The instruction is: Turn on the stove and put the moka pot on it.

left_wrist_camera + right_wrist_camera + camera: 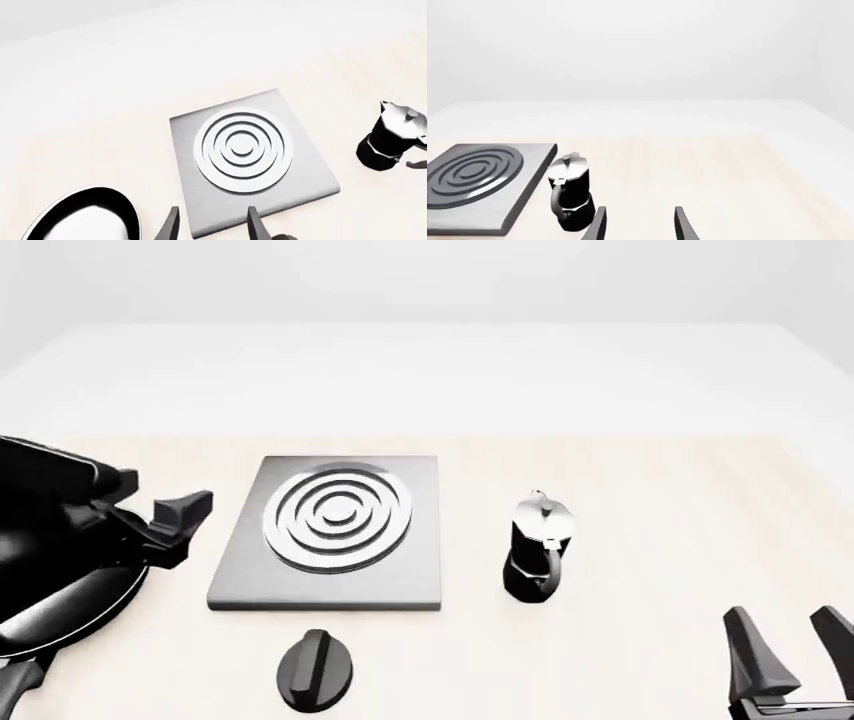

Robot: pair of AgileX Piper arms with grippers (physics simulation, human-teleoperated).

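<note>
The stove (334, 535) is a flat dark-grey slab with silver-white rings, left of the table's middle, with nothing on it. Its black ridged knob (316, 668) lies apart, in front of the slab. The moka pot (539, 545), black with a silver lid, stands upright on the table just right of the slab. My left gripper (184, 523) is open and empty, hovering left of the stove (243, 150), its fingertips (172, 222) apart. My right gripper (790, 640) is open and empty near the front right, to the right of and nearer than the moka pot (569, 197).
A glossy black frying pan (60, 605) lies at the far left, partly under my left arm; it also shows in the left wrist view (87, 215). The light wooden table (667, 500) stretches right of and behind the moka pot (390, 135).
</note>
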